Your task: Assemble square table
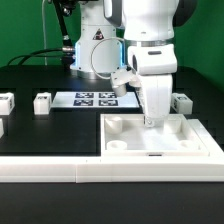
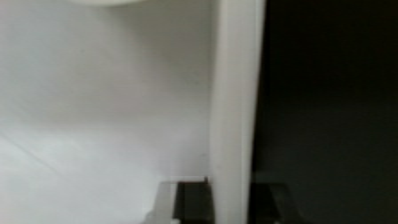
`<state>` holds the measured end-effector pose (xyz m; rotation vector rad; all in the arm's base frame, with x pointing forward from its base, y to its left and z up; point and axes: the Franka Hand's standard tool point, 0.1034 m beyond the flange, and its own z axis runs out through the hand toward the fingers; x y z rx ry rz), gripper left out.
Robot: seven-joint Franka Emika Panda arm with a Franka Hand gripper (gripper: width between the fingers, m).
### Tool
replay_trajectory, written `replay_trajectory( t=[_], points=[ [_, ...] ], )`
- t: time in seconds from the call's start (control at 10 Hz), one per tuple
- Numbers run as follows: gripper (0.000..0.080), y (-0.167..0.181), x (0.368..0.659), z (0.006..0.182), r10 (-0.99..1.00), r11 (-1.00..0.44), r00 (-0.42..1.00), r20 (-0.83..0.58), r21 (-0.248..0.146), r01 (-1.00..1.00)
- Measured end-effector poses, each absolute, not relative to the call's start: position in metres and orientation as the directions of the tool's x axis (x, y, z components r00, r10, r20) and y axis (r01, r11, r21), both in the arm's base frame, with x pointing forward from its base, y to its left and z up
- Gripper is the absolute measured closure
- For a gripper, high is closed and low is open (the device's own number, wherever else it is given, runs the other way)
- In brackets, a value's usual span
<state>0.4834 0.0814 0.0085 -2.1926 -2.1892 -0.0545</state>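
The square table (image 1: 178,136), a large white slab with a raised rim and corner sockets, lies at the exterior view's right. My gripper (image 1: 152,121) reaches down onto its far rim. In the wrist view the white rim (image 2: 235,100) runs between my two dark fingertips (image 2: 192,203), which press against it on both sides, so my gripper (image 2: 230,204) is shut on the rim. The slab's flat surface (image 2: 107,120) fills one side and the dark table the other. Small white tagged legs stand at the exterior view's left (image 1: 41,101), far left (image 1: 5,101) and right (image 1: 182,100).
The marker board (image 1: 95,98) lies flat behind the slab, in front of the robot base. A long white border rail (image 1: 90,172) runs along the front of the table. Another leg shows partly at the left edge (image 1: 2,126).
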Motion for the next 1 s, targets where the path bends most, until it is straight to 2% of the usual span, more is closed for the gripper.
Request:
replay_trajectory(
  t=[0.2, 0.3, 0.5, 0.6, 0.7, 0.8, 1.0],
  points=[
    [0.0739, 0.0803, 0.4840, 0.0083, 0.998, -0.005, 0.005, 0.055, -0.005, 1.000],
    [0.0661, 0.0799, 0.4840, 0.0083, 0.998, -0.006, 0.006, 0.055, -0.005, 1.000],
    [0.0384, 0.0792, 0.4840, 0.0082, 0.998, -0.009, 0.009, 0.055, -0.005, 1.000],
    [0.0384, 0.0790, 0.4840, 0.0081, 0.998, -0.010, 0.010, 0.055, -0.005, 1.000],
    [0.0207, 0.0787, 0.4841, 0.0081, 0.998, -0.011, 0.011, 0.054, -0.005, 1.000],
    [0.0168, 0.0784, 0.4841, 0.0081, 0.998, -0.012, 0.012, 0.054, -0.006, 1.000],
    [0.0153, 0.0779, 0.4841, 0.0081, 0.998, -0.014, 0.014, 0.054, -0.006, 1.000]
  ],
)
